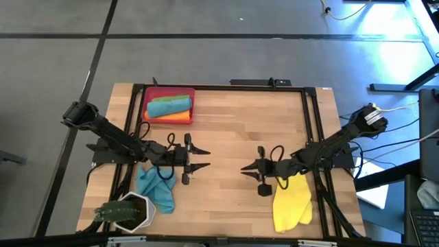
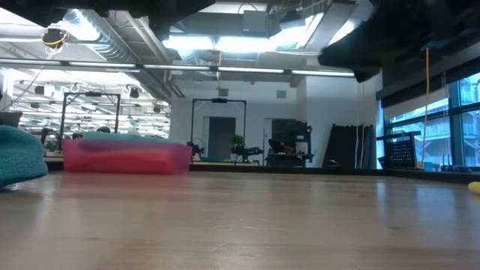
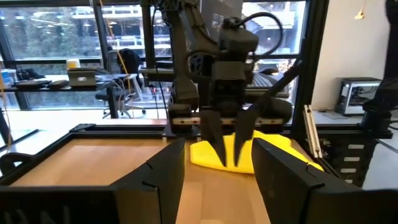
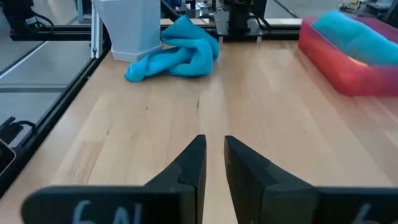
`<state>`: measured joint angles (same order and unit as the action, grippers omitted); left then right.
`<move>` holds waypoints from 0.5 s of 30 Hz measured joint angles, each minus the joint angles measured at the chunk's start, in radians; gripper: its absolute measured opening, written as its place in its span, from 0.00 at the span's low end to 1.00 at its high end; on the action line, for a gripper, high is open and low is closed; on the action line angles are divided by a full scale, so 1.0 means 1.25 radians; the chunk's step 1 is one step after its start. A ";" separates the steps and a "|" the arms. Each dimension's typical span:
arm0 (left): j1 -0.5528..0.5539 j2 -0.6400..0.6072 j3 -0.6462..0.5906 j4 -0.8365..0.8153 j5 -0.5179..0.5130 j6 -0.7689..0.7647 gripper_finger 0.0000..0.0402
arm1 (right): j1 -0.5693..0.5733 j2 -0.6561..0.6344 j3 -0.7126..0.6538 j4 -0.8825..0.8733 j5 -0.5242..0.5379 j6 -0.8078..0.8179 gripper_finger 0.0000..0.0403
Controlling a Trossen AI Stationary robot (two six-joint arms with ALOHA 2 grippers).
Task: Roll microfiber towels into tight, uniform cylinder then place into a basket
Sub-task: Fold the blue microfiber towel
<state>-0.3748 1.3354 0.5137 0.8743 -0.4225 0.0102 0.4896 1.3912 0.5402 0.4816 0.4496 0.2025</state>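
Teal cloth lies crumpled and unrolled near the left front corner of the table (image 1: 226, 130), just beside the white pot (image 1: 130, 211) with the plant; this teal-blue towel (image 1: 156, 189) and the yellow towel (image 1: 291, 202), flat near the right front edge, look to be the two left to roll; the red basket (image 1: 151, 95) at the back left already holds a teal roll (image 1: 169, 106) with green and orange cloth around it. The left gripper (image 1: 206, 159) hovers over bare wood near the table's middle, fingers spread and empty; the right gripper (image 1: 245, 167) faces it, fingers nearly together with a narrow gap, holding nothing. The step in hand seems to be fetching the next towel; to do it well, I judge the cloth should first be drawn clear of the pot and spread flat on open wood, one gripper pinning an edge while the other turns the roll evenly, so the cylinder comes out tight and uniform.
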 joint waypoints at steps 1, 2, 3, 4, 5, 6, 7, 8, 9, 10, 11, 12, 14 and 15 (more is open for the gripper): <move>0.001 0.000 0.000 0.002 0.000 0.002 0.43 | 0.000 0.018 0.018 0.000 0.000 -0.006 0.15; 0.002 0.000 0.000 0.002 0.000 0.009 0.43 | -0.001 0.038 0.036 0.001 0.000 -0.018 0.15; 0.003 0.000 0.000 0.003 0.000 0.018 0.43 | -0.001 0.060 0.056 0.001 0.000 -0.022 0.15; 0.003 0.000 0.000 0.003 0.000 0.024 0.43 | -0.001 0.083 0.076 0.001 0.000 -0.028 0.15; 0.003 0.000 0.000 0.004 0.000 0.028 0.43 | -0.001 0.107 0.095 0.001 0.000 -0.039 0.15; 0.003 0.000 0.000 0.003 0.000 0.027 0.43 | -0.001 0.132 0.115 0.001 0.000 -0.042 0.15; 0.003 0.000 0.000 0.002 0.001 0.019 0.43 | -0.001 0.157 0.134 0.001 0.000 -0.044 0.15; 0.003 -0.001 0.001 -0.008 0.009 0.015 0.43 | -0.001 0.178 0.150 0.000 0.000 -0.045 0.15; 0.002 -0.002 0.001 -0.023 0.026 0.014 0.43 | -0.001 0.199 0.167 -0.001 0.000 -0.046 0.15; 0.002 -0.007 0.001 -0.052 0.043 0.014 0.43 | -0.001 0.216 0.181 -0.008 0.000 -0.053 0.15; -0.001 -0.016 0.002 -0.085 0.054 0.013 0.43 | -0.001 0.227 0.193 -0.024 0.000 -0.062 0.15; -0.004 -0.025 0.009 -0.130 0.058 0.002 0.43 | -0.001 0.235 0.207 -0.046 0.000 -0.066 0.15; -0.012 -0.042 0.038 -0.245 0.056 -0.030 0.43 | -0.002 0.239 0.232 -0.108 0.000 -0.065 0.15; -0.017 -0.049 0.056 -0.310 0.054 -0.047 0.43 | -0.002 0.238 0.244 -0.138 0.000 -0.062 0.15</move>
<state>-0.3959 1.2741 0.5842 0.4874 -0.3555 -0.0485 0.4870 1.6883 0.8448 0.3097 0.4497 0.1253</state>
